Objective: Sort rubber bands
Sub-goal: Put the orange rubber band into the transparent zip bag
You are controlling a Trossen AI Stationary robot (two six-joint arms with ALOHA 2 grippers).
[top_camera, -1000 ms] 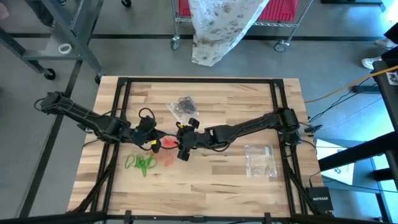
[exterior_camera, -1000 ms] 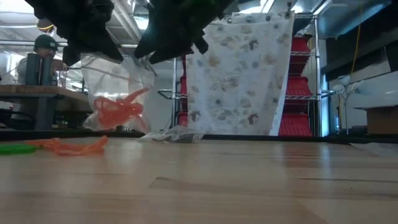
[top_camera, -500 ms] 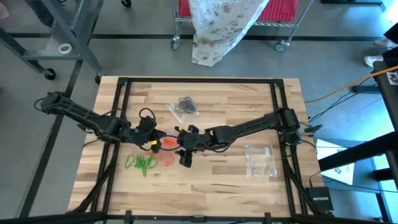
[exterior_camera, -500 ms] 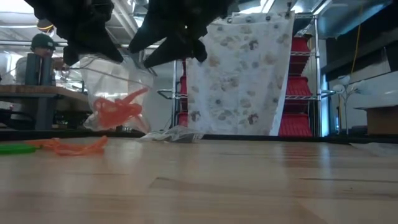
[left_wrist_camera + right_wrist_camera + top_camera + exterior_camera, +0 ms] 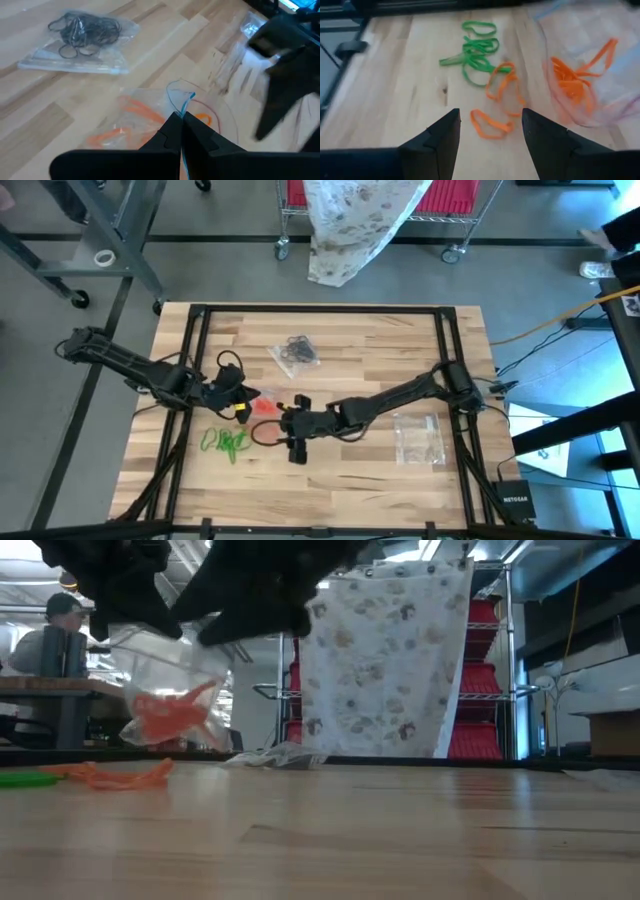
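Observation:
My left gripper [image 5: 243, 402] is shut on a clear plastic bag [image 5: 263, 406] with orange-red rubber bands inside [image 5: 142, 112]; the bag hangs in the low view [image 5: 165, 690]. My right gripper [image 5: 490, 132] is open and empty well above loose orange-red bands [image 5: 492, 124] on the table, which also show in the high view [image 5: 266, 434]. Green bands [image 5: 226, 443] lie in a heap left of them. Black bands lie in a second clear bag [image 5: 293, 355] farther back. My left gripper pinches the bag's upper edge by its blue closing strip [image 5: 184, 104] between its two shut fingers, slanting down from the table's left. The bag hangs open and slack below the fingers, the orange-red bands in its bottom; whether the bottom touches the table I cannot tell.
An empty clear bag [image 5: 418, 438] lies at the table's right. The black frame rails [image 5: 190, 380] run along both sides of the table. A wire cart with a flowered cloth [image 5: 385, 660] and a person [image 5: 60, 635] are beyond the far edge.
My right gripper has gone toward the table's near edge and a little left, down toward the loose orange-red bands. The bag in my left gripper has swung a little toward the table's left.

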